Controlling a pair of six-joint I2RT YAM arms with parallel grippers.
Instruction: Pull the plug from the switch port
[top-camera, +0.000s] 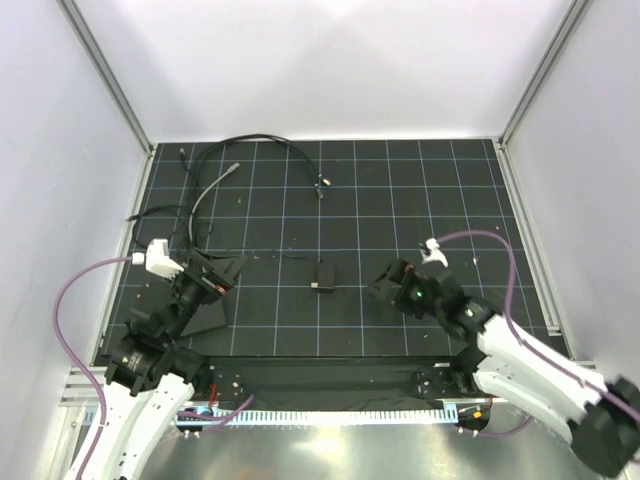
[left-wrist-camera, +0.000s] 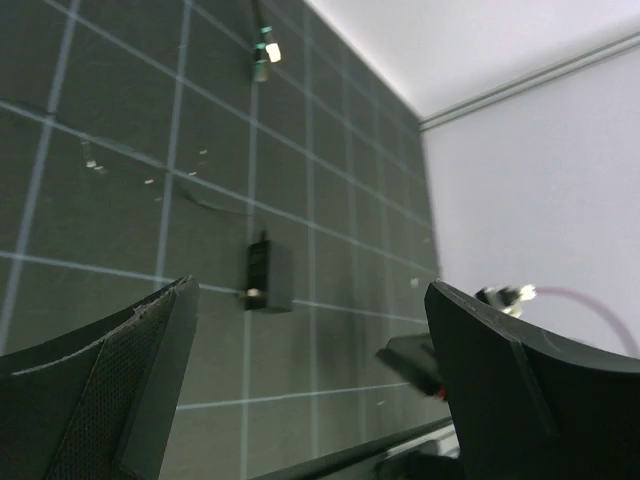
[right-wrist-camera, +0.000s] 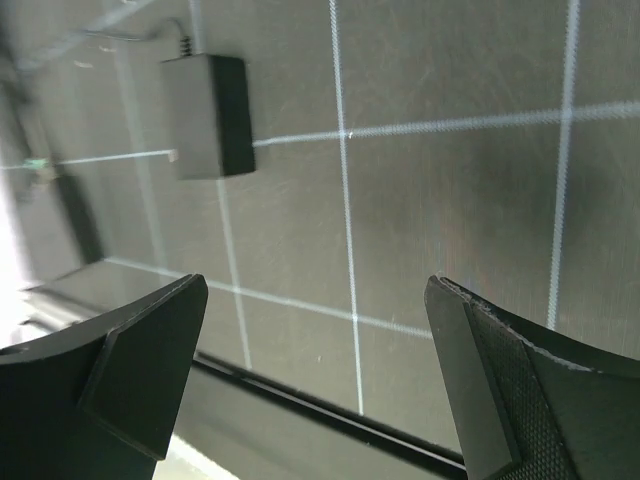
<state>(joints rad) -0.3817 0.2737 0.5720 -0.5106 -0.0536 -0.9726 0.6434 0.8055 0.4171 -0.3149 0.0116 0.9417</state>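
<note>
The flat black switch box (top-camera: 207, 318) lies at the near left of the grid mat, partly under my left arm; its port and the plug are hidden. My left gripper (top-camera: 232, 275) hovers just beyond the box, open and empty, and its wrist view (left-wrist-camera: 310, 300) shows the small black block on the mat between the jaws. My right gripper (top-camera: 383, 280) is open and empty above the mat, right of the small black square block (top-camera: 322, 275). The right wrist view (right-wrist-camera: 315, 290) shows bare mat between the jaws and the block (right-wrist-camera: 208, 115) further off.
Loose black and grey cables (top-camera: 215, 180) lie at the far left of the mat, one free end (top-camera: 320, 183) near the far middle. A thin wire leaves the small block (left-wrist-camera: 268, 275). White walls and metal frame rails enclose the mat.
</note>
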